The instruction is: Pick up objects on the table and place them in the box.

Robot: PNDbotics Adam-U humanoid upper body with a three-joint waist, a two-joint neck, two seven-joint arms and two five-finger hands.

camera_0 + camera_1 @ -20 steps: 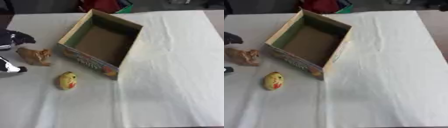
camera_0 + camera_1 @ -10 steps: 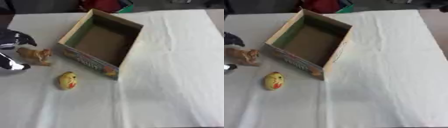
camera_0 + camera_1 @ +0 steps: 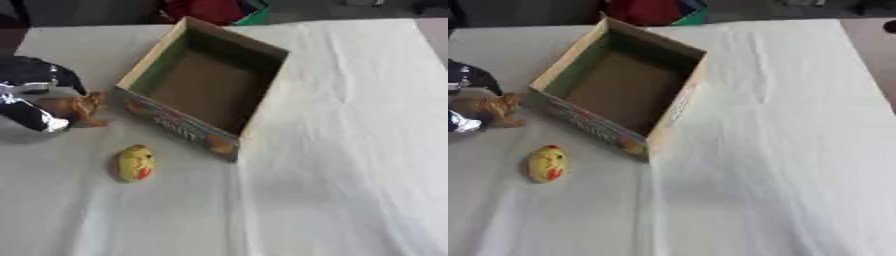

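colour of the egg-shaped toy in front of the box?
Yellow toy with a red patch; clearest in the left eye view.

Open-topped box (image 3: 206, 90) reachable from above, its near wall rising — bare cloth (image 3: 350, 150) on the right

**Colours on the table**

White, creased tablecloth (image 3: 350, 150). Cardboard box (image 3: 206, 85): tan rim, green inner walls, brown floor, outer side printed in red, orange and yellow. Orange-brown toy animal (image 3: 77, 107). Yellow egg-shaped toy (image 3: 135, 163) with a red mark and darker dots. Left hand (image 3: 31, 95): glossy black with silver-white highlights. At the far edge, a red thing (image 3: 210, 9) beside a strip of green.
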